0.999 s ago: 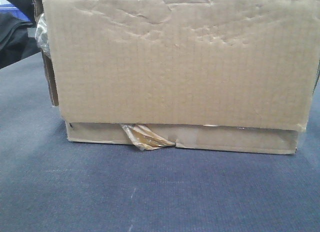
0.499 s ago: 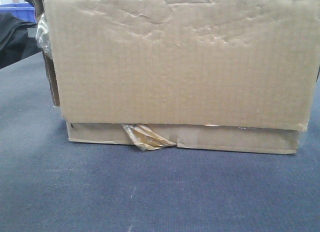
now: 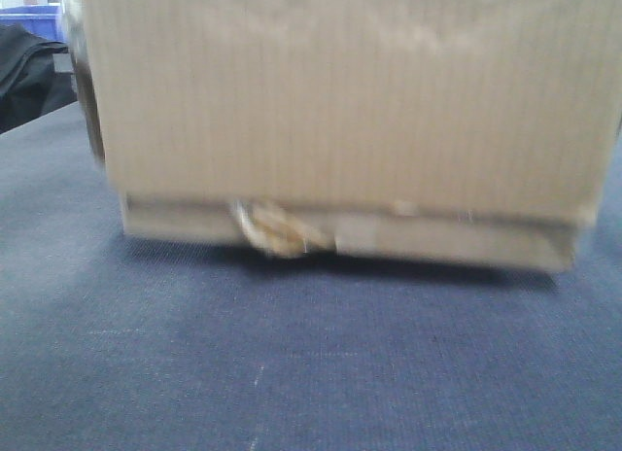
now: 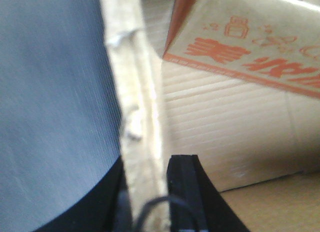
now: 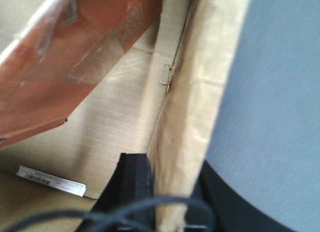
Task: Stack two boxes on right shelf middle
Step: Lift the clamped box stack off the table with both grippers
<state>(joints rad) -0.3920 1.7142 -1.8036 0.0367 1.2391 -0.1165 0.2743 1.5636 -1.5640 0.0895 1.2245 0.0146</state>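
1. Lift-off of box (image 3: 350,111) from counter (image 3: 292,373) logged against half a second ago: face blurred, lower strip (image 3: 447,239) higher, fresh shadow (image 3: 428,271) underneath.
2. Clamped on left wall by left gripper (image 4: 145,202), on right wall by right gripper (image 5: 172,192).
3. Hanging just above counter, centre of scene; shelf not in view.
4. Judged: carry to shelf starting, stacking not yet done.
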